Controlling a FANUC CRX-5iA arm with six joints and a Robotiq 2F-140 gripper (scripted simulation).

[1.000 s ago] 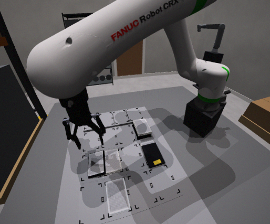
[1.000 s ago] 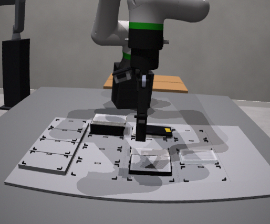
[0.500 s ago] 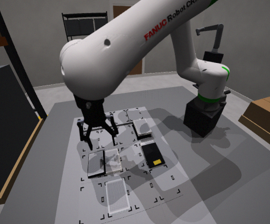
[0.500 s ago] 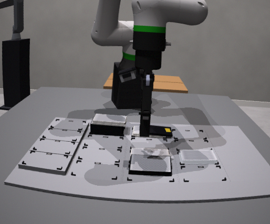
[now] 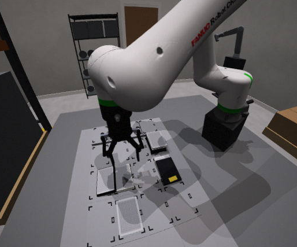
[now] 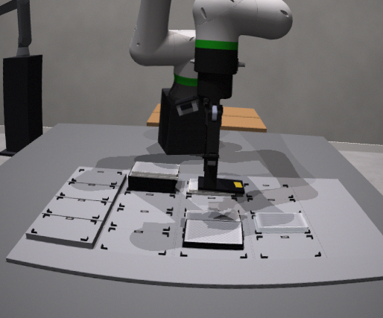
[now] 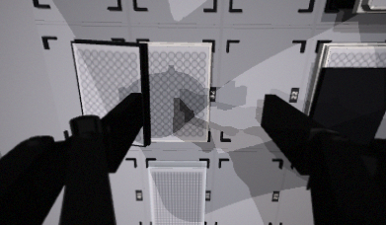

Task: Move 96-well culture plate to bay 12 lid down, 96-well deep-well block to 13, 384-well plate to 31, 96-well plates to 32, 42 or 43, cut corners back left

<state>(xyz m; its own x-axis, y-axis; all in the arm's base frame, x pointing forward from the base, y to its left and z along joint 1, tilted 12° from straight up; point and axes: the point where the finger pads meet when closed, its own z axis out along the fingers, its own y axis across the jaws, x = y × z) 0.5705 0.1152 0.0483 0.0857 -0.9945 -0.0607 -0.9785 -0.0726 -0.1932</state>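
top: gripper (image 5: 124, 154) partly open, holding nothing, above two plates (image 5: 114, 179) side by side, the black-framed one skewed against the clear one; 384-well plate (image 5: 129, 216) just beside.

exterior: black-framed plate leaning on the clear one; likely light, stiff, slick-sealed, best taken by the long edges. deep-well block (image 6: 153, 177) well apart.

wrist: fingers apart, dark lidded plate (image 7: 348, 99) near one finger, possible snag.
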